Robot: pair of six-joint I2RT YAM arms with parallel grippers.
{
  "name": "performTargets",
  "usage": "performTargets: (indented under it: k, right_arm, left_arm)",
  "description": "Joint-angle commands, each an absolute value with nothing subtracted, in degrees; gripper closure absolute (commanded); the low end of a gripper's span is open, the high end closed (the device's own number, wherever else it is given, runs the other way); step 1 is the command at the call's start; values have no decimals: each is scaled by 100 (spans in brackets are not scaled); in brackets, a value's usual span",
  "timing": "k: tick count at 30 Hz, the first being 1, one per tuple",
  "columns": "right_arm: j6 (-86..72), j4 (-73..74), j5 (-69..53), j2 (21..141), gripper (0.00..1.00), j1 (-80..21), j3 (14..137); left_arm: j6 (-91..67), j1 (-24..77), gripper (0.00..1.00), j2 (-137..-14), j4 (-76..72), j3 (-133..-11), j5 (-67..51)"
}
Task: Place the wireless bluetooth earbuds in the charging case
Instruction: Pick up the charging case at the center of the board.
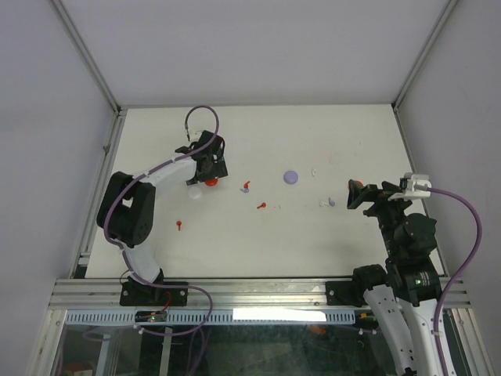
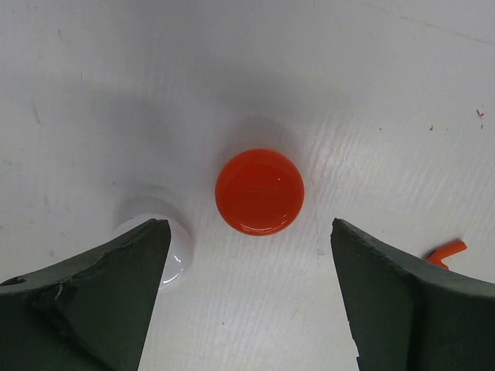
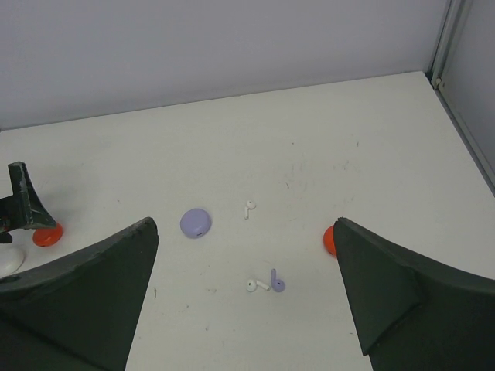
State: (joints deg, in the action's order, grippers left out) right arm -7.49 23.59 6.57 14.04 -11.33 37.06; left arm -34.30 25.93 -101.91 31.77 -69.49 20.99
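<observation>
Our left gripper (image 2: 249, 247) hangs released, jaws astride the red puck (image 2: 259, 192) without touching it. At the puck's four o'clock lies a red earbud (image 2: 446, 251), its long axis running eight to two. Farther right, a purple earbud (image 3: 276, 283) points its stem toward twelve. We judge both light, hard and slippery, so pinch across the stem. Our right gripper (image 3: 244, 224) gapes empty.

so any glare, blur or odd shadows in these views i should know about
left wrist: sharp, faint glare streaks on the glossy red puck, a soft grey shadow above it; right wrist: flat even light, purple puck clear, the purple bud near it too small for detail; top external: a blown-out bright strip on the front rail, table evenly lit, no hard shadows
</observation>
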Motion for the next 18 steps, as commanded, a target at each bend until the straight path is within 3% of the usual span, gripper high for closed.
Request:
performTargets:
  k: [1, 18]
  right_arm:
    - [-800, 2089, 589, 1358, 1, -1099, 3719]
    - [-798, 2074, 541, 1301, 1, -1099, 3696]
  left_arm:
    - [-3289, 2646, 14, -10374, 3155, -7320, 2288]
    - [-3136, 2646, 33, -10938, 3146, -7523, 2122]
